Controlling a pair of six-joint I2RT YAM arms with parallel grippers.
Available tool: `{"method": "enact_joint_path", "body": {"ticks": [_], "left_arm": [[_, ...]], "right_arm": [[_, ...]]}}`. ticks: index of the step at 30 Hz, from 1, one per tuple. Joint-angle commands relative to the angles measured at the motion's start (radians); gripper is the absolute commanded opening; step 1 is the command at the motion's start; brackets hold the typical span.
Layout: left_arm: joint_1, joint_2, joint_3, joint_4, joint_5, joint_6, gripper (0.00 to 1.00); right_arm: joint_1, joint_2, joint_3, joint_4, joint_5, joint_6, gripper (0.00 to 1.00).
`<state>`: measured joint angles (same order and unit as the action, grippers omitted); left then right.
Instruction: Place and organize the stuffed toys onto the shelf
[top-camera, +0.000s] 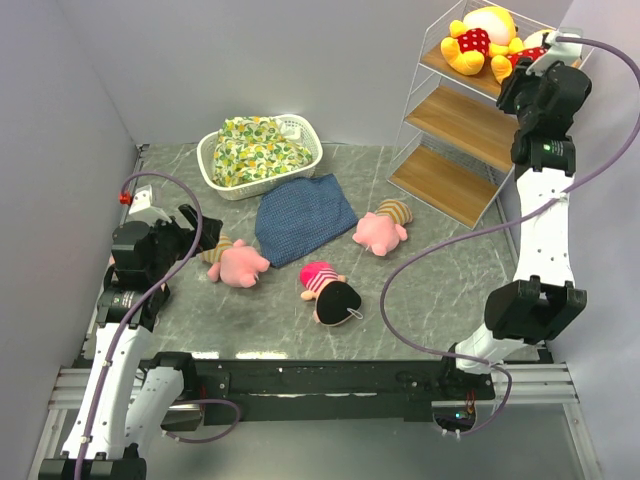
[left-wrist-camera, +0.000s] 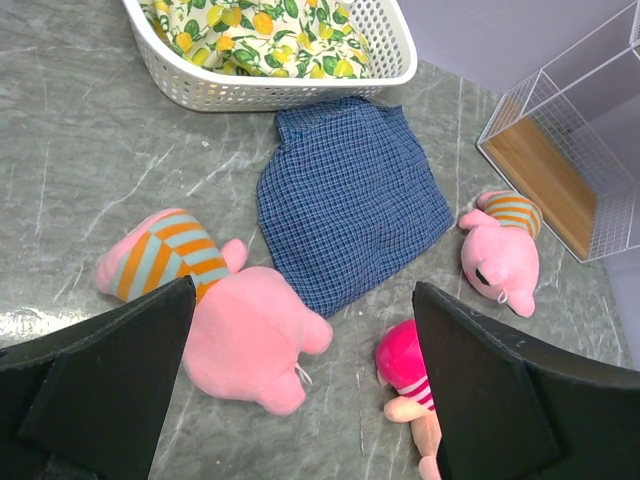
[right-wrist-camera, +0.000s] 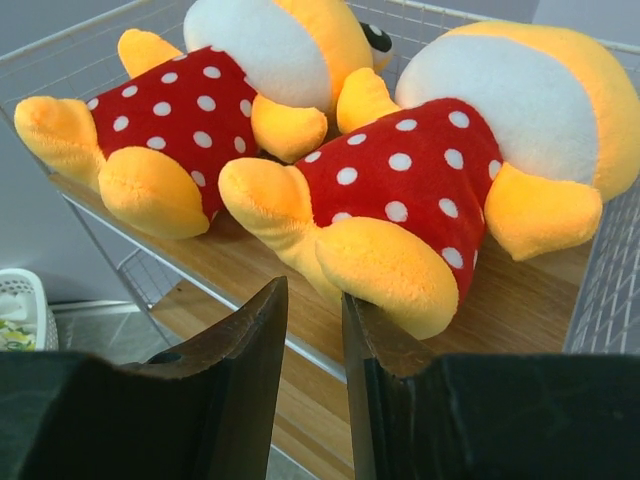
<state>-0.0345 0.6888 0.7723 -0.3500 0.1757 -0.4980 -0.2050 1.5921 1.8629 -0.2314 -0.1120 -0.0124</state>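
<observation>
A grey marbled table fills the top view. The shelf stands at the upper right, its middle and bottom boards bare. On its top board a yellow bear lies beside a second bear, the two touching, both in red dotted tops. The right arm partly hides the second one from above. A white basket sits at upper centre and holds a floral cloth. Just below it a blue cloth lies flat on the table, its top edge close against the basket wall. The left piglet lies just beside the blue cloth's lower left corner. The right piglet lies just beside its right edge, between that cloth and the shelf. A doll in pink bottoms lies below the blue cloth at centre, apart from both piglets.

The left gripper hangs over the left piglet with its fingers spread wide, grasping nothing. The right gripper is at the top board's front edge. Its fingers are drawn to a narrow slit with nothing between them, the tips just under the second bear's foot.
</observation>
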Motion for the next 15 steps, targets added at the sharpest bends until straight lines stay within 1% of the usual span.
{"method": "enact_joint_path", "body": {"ticks": [1,4,6,8,9,10,11,14,15], "left_arm": [[-0.004,-0.003,0.001,0.013,-0.019,0.016,0.96],[-0.004,-0.003,0.002,0.011,-0.024,0.016,0.96],[-0.004,-0.005,0.002,0.009,-0.027,0.015,0.97],[-0.004,-0.003,0.002,0.008,-0.039,0.015,0.96],[-0.004,-0.002,0.001,0.006,-0.051,0.013,0.96],[-0.004,0.0,0.001,0.005,-0.059,0.012,0.96],[-0.004,0.003,0.002,0.003,-0.062,0.012,0.96],[-0.004,0.014,0.005,-0.009,-0.084,0.006,0.96],[-0.004,0.015,0.005,-0.012,-0.088,0.003,0.96]], "right_arm": [[0.003,-0.018,0.053,0.037,0.035,-0.011,0.37],[0.009,-0.058,0.015,0.047,-0.086,0.008,0.39],[0.03,-0.099,-0.013,0.041,-0.149,0.011,0.42],[0.077,-0.135,-0.065,0.034,-0.138,0.003,0.46],[0.097,-0.171,-0.108,0.033,-0.106,0.003,0.48],[0.116,-0.19,-0.125,0.029,-0.094,0.005,0.53],[0.137,-0.207,-0.143,0.021,-0.086,0.003,0.55],[0.213,-0.277,-0.232,0.009,0.004,-0.001,0.58],[0.267,-0.317,-0.258,0.009,0.027,0.014,0.59]]}}
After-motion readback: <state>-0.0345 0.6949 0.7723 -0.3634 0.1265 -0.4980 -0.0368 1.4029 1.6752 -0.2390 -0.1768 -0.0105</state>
